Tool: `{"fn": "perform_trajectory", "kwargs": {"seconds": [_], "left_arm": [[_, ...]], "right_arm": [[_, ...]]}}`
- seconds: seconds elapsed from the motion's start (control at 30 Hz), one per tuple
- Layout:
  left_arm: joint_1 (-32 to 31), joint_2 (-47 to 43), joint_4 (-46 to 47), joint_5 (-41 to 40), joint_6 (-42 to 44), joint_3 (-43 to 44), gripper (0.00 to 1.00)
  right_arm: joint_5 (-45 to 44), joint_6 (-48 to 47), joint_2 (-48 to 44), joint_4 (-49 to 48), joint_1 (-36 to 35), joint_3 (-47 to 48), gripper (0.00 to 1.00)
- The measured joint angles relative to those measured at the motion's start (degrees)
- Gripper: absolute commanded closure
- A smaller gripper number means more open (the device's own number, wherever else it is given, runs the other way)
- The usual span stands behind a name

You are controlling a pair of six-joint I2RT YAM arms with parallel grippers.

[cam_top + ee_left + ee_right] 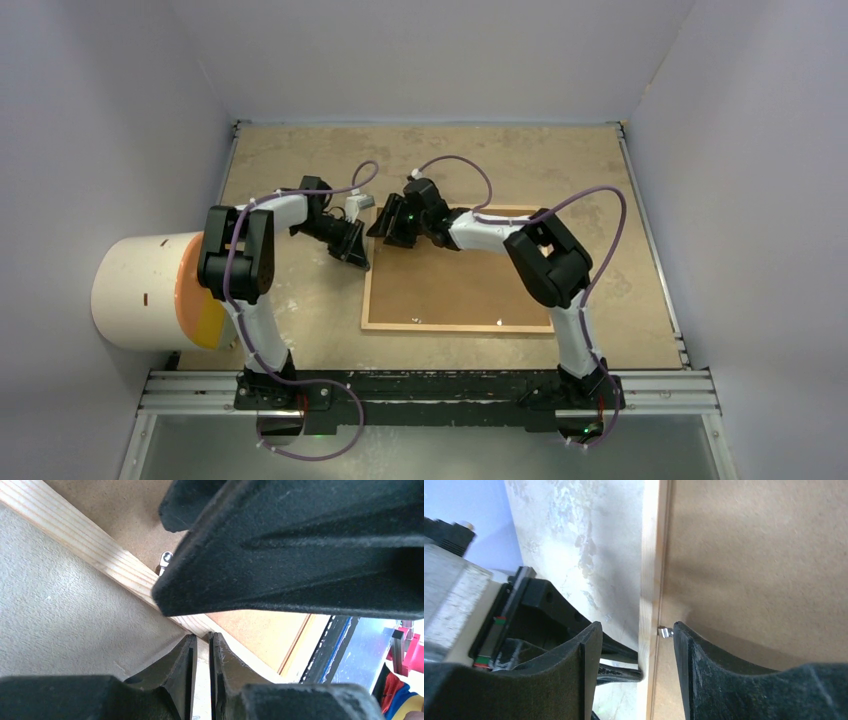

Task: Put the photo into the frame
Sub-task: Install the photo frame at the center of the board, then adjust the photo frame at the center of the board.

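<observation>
Looking down on the frame (455,327), flat on the counter (300,290) with its back up and a brown board (450,285) filling the wood rim. Finding both grippers at the frame's left side. Seeing the left gripper (360,260) outside the frame's left rail, fingers (182,670) close together with only a slit between, tips against the rail's outer edge. Seeing the right gripper (392,238) above that same rail, fingers (584,675) partly open, one over the counter outside the frame, the other over the board just beside a small metal tab (665,631).
</observation>
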State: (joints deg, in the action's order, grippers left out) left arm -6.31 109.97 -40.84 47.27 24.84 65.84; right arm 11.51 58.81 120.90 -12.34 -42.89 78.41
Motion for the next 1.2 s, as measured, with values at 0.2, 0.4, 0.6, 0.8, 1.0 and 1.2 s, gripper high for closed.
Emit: {"fn": "perform_trajectory", "kwargs": {"seconds": [0.2,0.4,0.6,0.8,1.0,1.2], "left_arm": [[0.2,0.0,-0.5,0.3,0.5,0.0,1.0],[0.6,0.0,-1.2,0.4,1.7,0.0,0.97],[2.3,-0.2,-3.4,-4.9,5.4,-0.1,0.84],[2.5,-3.1,-4.0,-8.4,9.1,-1.4,0.76],[2.0,-5.5,-3.0,-10.1,11.4,-3.5,0.71],[-1.6,-8.4,-1.6,-13.9,13.5,-5.6,0.71]], "right_arm": [[-0.1,-1.2,2.4,0.0,0.1,2.6,0.43],[0.2,-1.2,3.2,-0.7,0.1,3.2,0.39],[0.5,-1.6,0.3,0.0,2.7,0.5,0.29],[0.2,-3.5,-15.4,2.3,16.1,-12.4,0.13],[-7.2,-7.6,-32.0,5.1,35.3,-22.0,0.01],[-14.2,-9.1,-37.6,7.1,45.4,-32.9,0.01]]}}
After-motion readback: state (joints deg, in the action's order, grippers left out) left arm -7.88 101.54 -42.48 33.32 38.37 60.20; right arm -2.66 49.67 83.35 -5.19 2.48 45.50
